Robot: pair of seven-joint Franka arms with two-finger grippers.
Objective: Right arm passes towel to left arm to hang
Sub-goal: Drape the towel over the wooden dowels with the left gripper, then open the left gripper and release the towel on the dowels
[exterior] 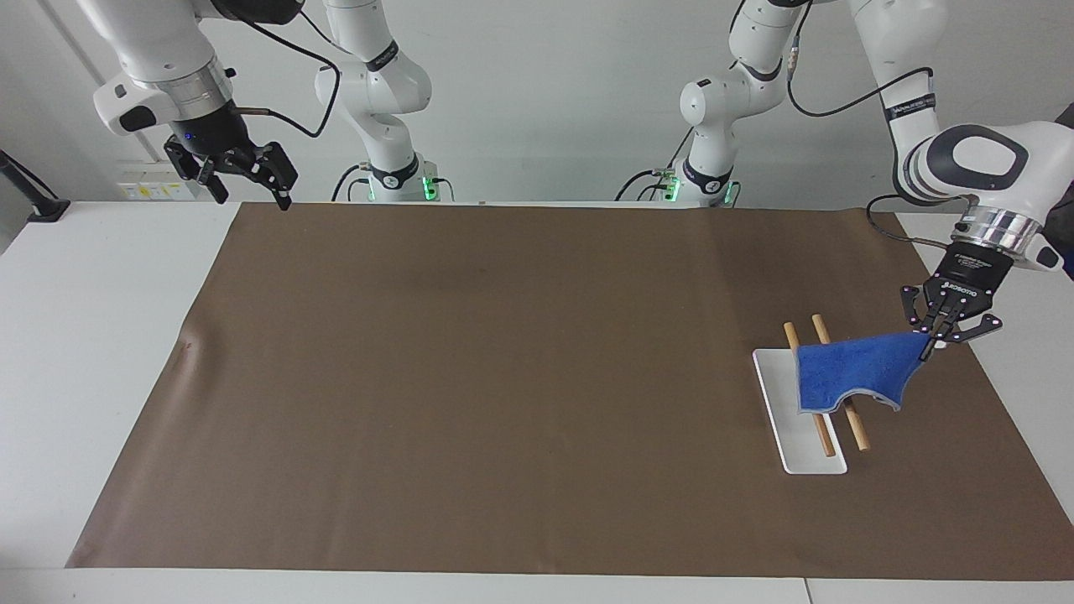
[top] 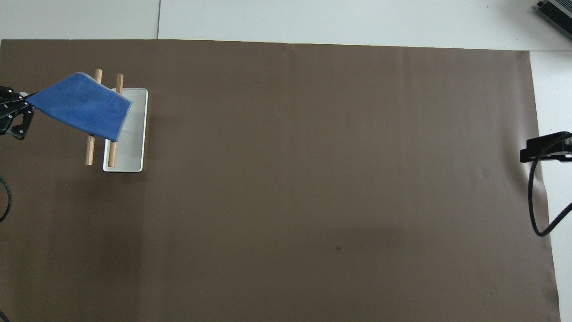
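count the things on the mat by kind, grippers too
towel: 1
wooden rods: 2
white base: 1
grippers: 2, the left gripper shut on the towel, the right gripper open and waiting
total: 6
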